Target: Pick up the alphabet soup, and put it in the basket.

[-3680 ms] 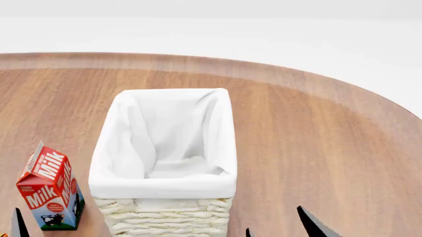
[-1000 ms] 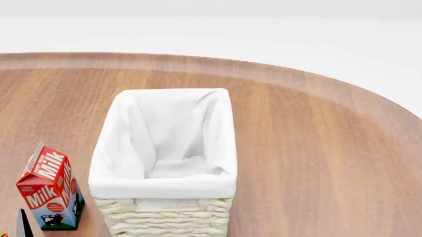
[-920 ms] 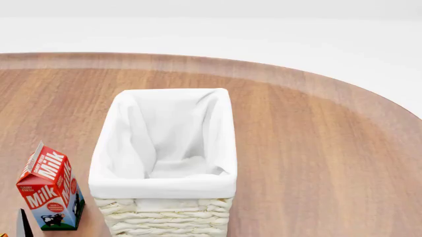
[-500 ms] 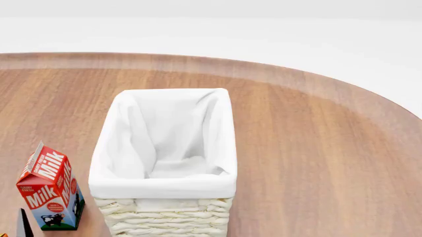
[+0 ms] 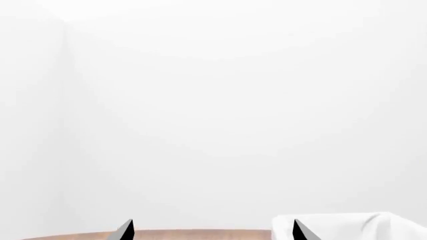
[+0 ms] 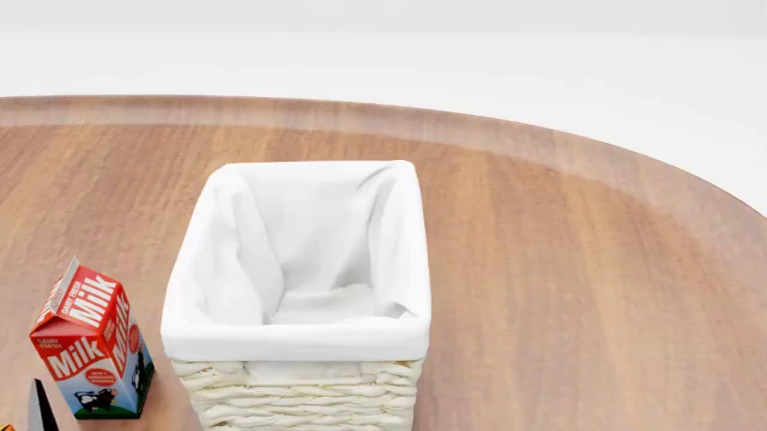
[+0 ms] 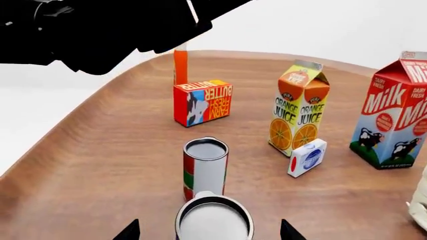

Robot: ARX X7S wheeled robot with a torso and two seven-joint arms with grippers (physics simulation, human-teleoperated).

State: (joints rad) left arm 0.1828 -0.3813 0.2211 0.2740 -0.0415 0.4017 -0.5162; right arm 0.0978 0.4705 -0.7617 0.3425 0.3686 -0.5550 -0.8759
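Observation:
In the right wrist view the alphabet soup (image 7: pixel 214 220) shows mainly its pale silvery top, close below the camera, with its label almost wholly hidden. My right gripper (image 7: pixel 210 233) is open, one dark fingertip on each side of the can and a gap to both. The basket (image 6: pixel 300 338), cream wicker with a white cloth lining, stands in the middle of the head view with nothing in it. My left gripper (image 5: pixel 212 231) is open and holds nothing, and the basket's corner (image 5: pixel 347 226) lies past one fingertip. The right gripper is out of the head view.
Just beyond the soup stands a red-and-green can (image 7: pixel 205 169). Farther off are a butter box (image 7: pixel 203 102), an orange juice carton (image 7: pixel 299 114), a small white-and-blue box (image 7: pixel 307 157) and a milk carton (image 7: pixel 397 120) (image 6: pixel 90 352). My left arm (image 7: pixel 100 27) hangs dark above. The round wooden table (image 6: pixel 576 269) curves away at the right.
The right gripper's fingertips, at the head view's bottom right 3.7 s ago, have dropped out of that view. Nothing has visibly moved in the last second.

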